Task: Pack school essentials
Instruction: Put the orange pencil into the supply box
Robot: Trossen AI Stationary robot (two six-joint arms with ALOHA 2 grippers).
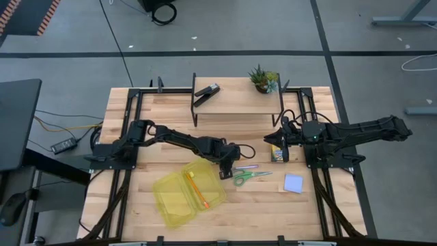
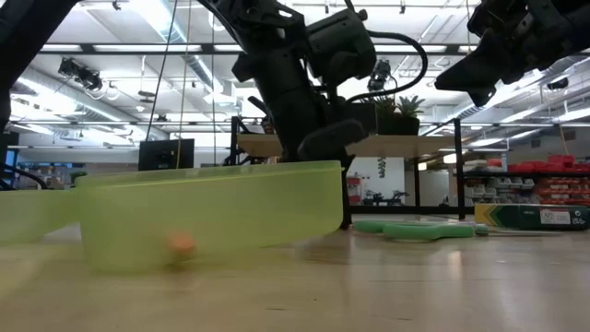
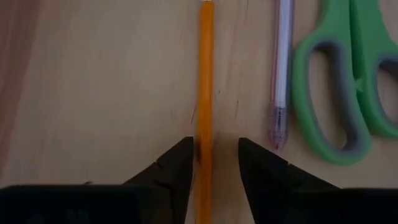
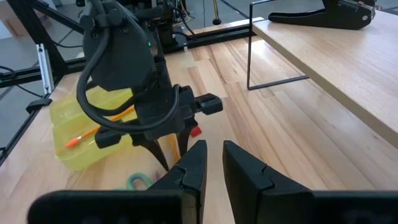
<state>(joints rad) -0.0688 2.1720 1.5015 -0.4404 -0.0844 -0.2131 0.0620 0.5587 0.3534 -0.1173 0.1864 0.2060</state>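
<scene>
The yellow-green box [image 1: 186, 195] lies open on the table [image 1: 136, 205] with one orange pencil [image 1: 196, 188] already inside. Just beside its far corner the left gripper [image 3: 211, 158] hangs over a second pencil [image 3: 206, 74], jaws apart and straddling it; the shaft sits closer to one finger [image 3: 180, 163] than the other. The step looks like a pencil pickup, and it would go best by centring on the shaft, dropping until the tips nearly touch wood, then closing square so the pencil does not roll toward the purple pen [image 3: 283, 62] and scissors [image 3: 345, 74] alongside. The right gripper [image 4: 214, 163] waits near the table's right side, jaws slightly apart, empty.
</scene>
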